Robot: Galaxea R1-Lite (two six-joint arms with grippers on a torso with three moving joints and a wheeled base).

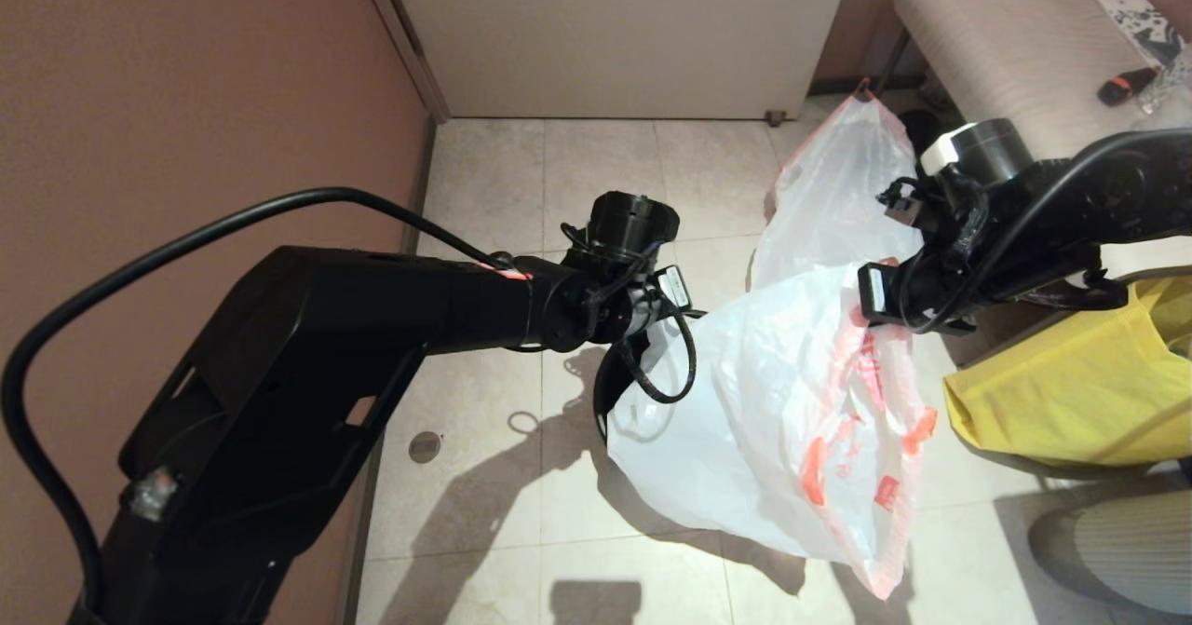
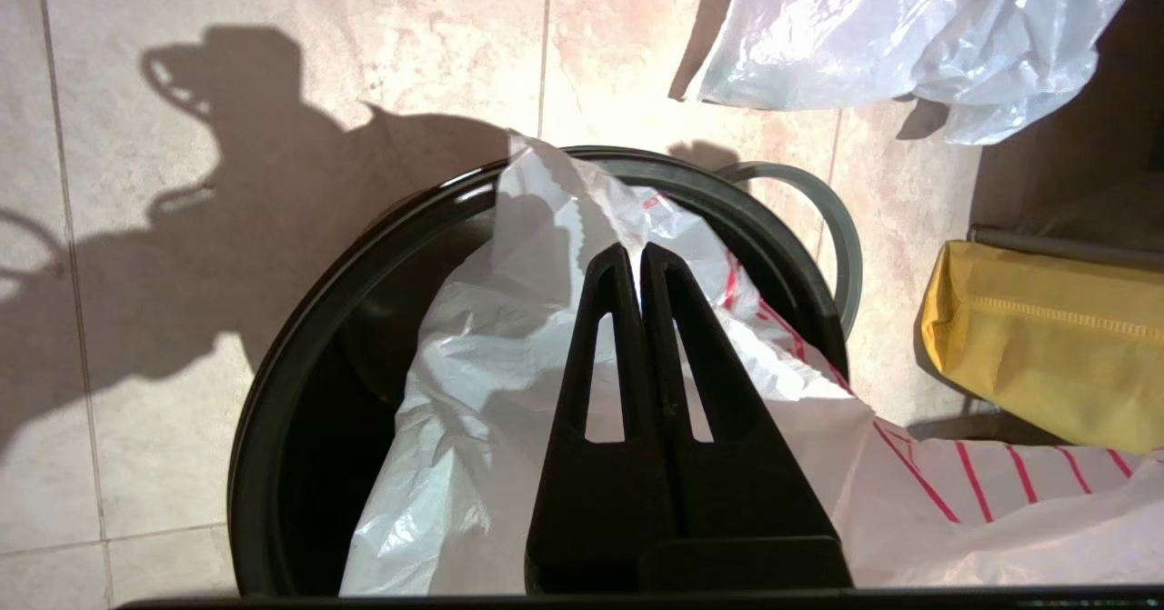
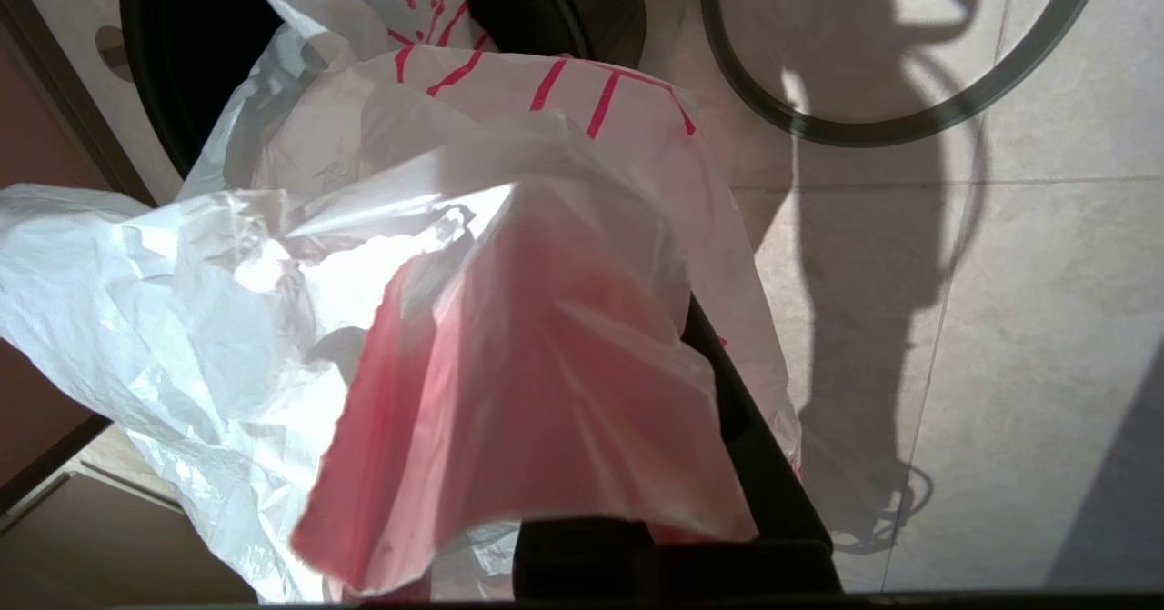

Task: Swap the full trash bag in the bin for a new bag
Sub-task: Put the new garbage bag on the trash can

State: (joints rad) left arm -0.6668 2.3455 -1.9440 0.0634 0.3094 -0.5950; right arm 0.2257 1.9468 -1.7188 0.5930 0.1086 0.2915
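Observation:
The new bag (image 1: 773, 401), limp white plastic with red lettering, hangs stretched between my two grippers over the bin. In the left wrist view my left gripper (image 2: 639, 251) is shut on the bag's serrated edge, above the black bin (image 2: 273, 410), and part of the bag (image 2: 473, 392) sags into the bin's mouth. My right gripper (image 1: 877, 294) holds the other side; the pink hem band (image 3: 546, 392) drapes over its fingers (image 3: 759, 451) and hides the tips. The full trash bag (image 1: 838, 178) stands behind on the floor. The grey ring (image 3: 909, 124) lies on the tiles beside the bin.
A yellow fabric bag (image 1: 1071, 383) sits close on the right, under my right arm. A padded bench (image 1: 1006, 38) with small items stands at the back right. A brown wall (image 1: 186, 94) runs along the left, and a floor drain (image 1: 425, 446) is near it.

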